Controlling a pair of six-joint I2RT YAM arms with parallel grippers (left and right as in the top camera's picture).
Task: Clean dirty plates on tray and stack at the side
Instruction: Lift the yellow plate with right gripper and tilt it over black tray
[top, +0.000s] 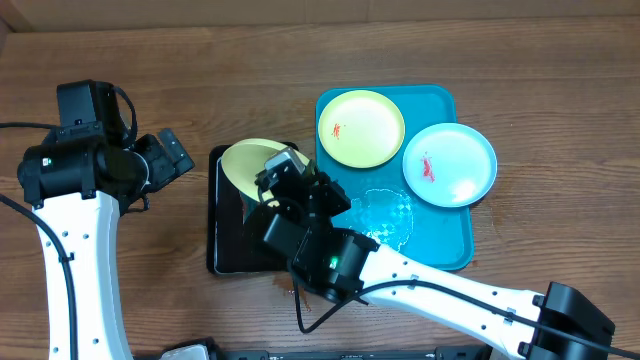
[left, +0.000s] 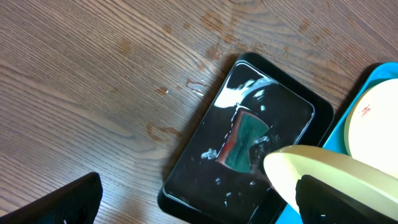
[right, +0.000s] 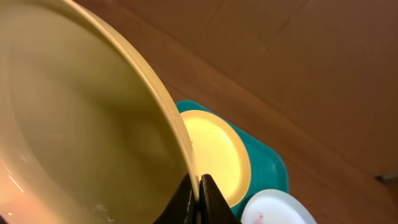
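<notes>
Turquoise tray: the large bright turquoise rectangular plastic tray (top: 440, 250) lay on the wooden bench (top: 520, 60). A round pale yellow-green plastic plate (top: 361, 128) with a small red smear sat in its far corner, and a clear glistening patch (top: 385, 215) lay near its middle.
Light blue plate: the round light blue plastic plate (top: 449, 165), also smeared red, overhung the tray's right rim.
Black tray: the smaller black rectangular tray (left: 186, 180), just beside the turquoise one, held a green sponge (left: 244, 142) and glints of water.
Right pincer (right: 200, 199): pressed together on the rim of a second pale yellow-green plate (top: 245, 160), held tilted above the black tray.
Left pincer (top: 175, 155): spread wide and empty, above bare bench left of the black tray.
</notes>
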